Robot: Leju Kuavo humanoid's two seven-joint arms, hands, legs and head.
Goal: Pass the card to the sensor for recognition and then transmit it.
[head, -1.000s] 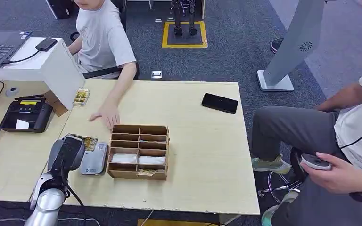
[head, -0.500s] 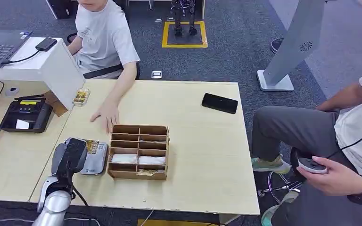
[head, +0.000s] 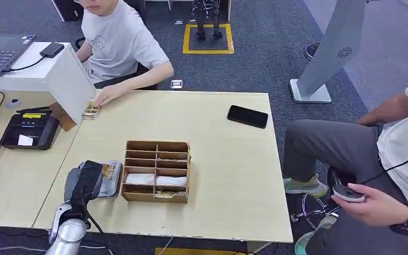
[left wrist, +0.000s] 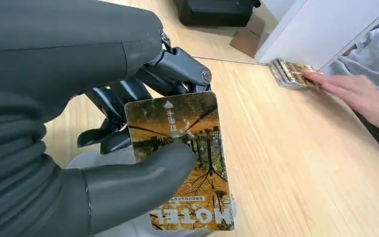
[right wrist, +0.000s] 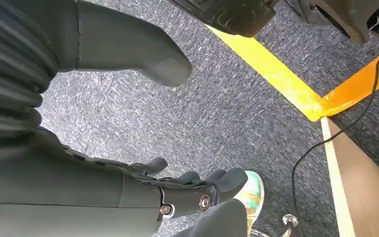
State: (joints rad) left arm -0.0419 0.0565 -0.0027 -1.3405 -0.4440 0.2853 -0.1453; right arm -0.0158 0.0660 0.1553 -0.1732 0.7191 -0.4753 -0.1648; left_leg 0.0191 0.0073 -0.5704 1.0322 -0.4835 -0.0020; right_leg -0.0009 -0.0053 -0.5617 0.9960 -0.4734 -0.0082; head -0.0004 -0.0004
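My left hand hangs over the near left part of the table and pinches a hotel card with an autumn tree picture between thumb and fingers. In the head view the card pokes out beside the hand, just above the flat grey sensor pad. Whether card and pad touch I cannot tell. My right hand hangs over grey carpet with its fingers apart and nothing in it.
A wooden compartment box stands right of the sensor. A seated person's hand rests on a stack of cards beside a white box. A black terminal lies far left, a phone far right. Another person sits at the right.
My left hand has moved down with the card, staying over the sensor. The person's hand drew back from the wooden box to the stack of cards.
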